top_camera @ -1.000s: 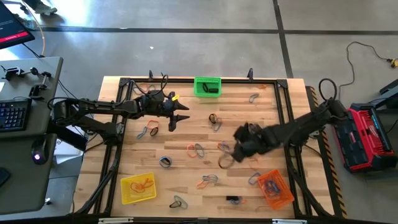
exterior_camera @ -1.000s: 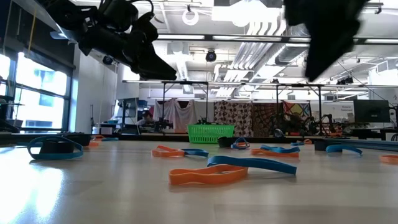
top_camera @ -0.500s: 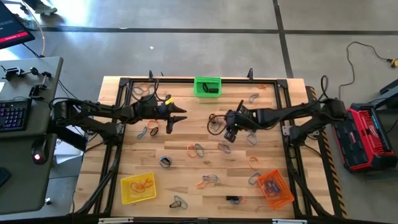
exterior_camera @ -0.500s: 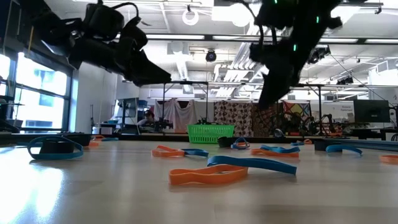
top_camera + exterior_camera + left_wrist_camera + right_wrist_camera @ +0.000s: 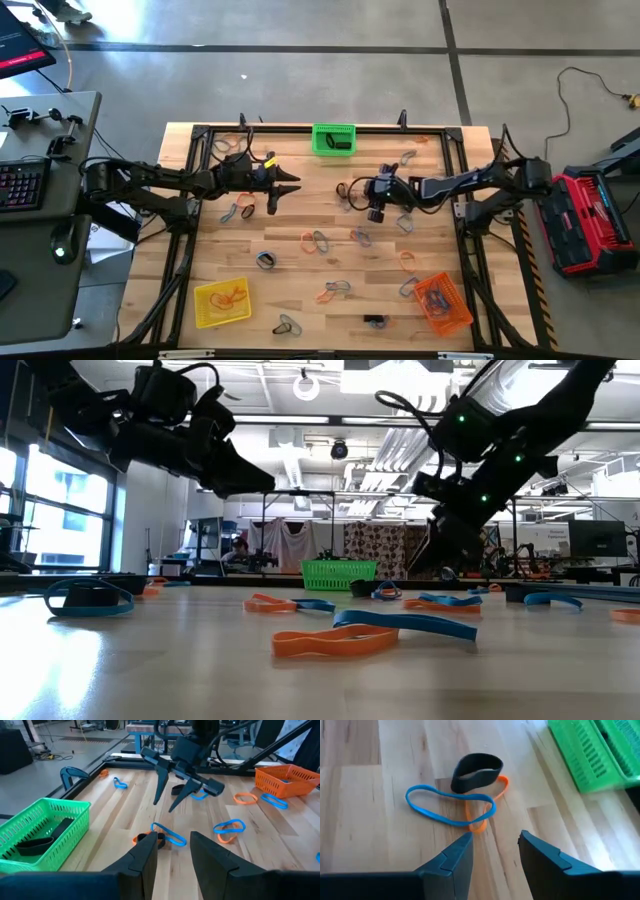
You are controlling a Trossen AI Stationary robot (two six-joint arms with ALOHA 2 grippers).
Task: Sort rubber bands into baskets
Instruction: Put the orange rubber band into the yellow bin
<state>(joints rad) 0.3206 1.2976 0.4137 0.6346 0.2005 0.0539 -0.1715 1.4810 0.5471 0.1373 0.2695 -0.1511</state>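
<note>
Rubber bands in orange, blue and black lie scattered over the pale wooden table (image 5: pixel 300 270). The green plastic mesh basket (image 5: pixel 334 139) stands at the far edge, holding black bands. The yellow mesh basket (image 5: pixel 222 302) sits at the near left with orange bands inside, and the orange mesh basket (image 5: pixel 443 302) at the near right. The left hand (image 5: pixel 284 190) hangs above the table left of centre, its fingers a narrow gap apart and holding nothing. The right hand (image 5: pixel 371 198) hovers right of centre with fingers parted and empty, just beside a cluster of a black band (image 5: pixel 476 770), a blue band (image 5: pixel 449 806) and an orange band (image 5: pixel 481 810) touching one another.
</note>
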